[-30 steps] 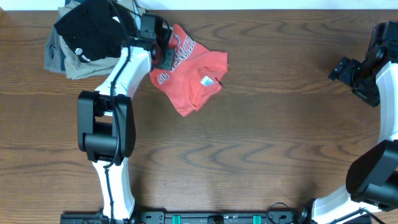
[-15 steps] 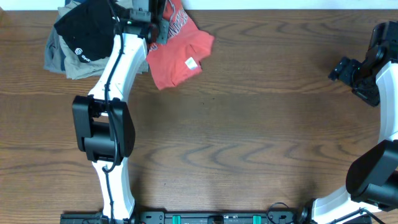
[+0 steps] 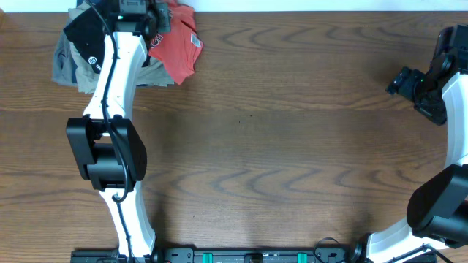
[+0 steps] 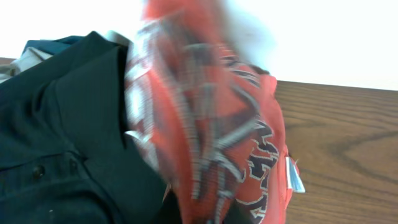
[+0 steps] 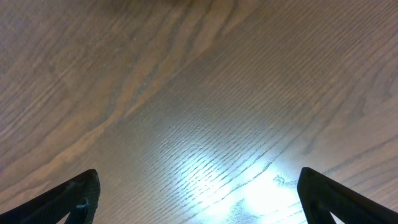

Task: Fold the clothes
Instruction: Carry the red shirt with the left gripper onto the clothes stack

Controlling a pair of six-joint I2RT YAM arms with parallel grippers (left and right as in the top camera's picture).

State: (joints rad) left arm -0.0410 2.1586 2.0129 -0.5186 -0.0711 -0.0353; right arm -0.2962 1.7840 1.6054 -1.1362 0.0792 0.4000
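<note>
Red-orange cotton fills the left wrist view: the T-shirt (image 4: 211,137) is bunched against the left pincer (image 3: 155,17). Its jaws are hidden by cloth and are judged closed on a gathered fold. The shirt is seen at the far left corner of the table (image 3: 292,146), partly overlapping a black garment (image 3: 91,36) stacked on a khaki garment (image 3: 157,71). It is judged light, limp and prone to slumping; hold is best taken at hems or shoulder seams, not mid-panel. The right pincer (image 5: 196,186) is held wide open and empty near the right edge.
</note>
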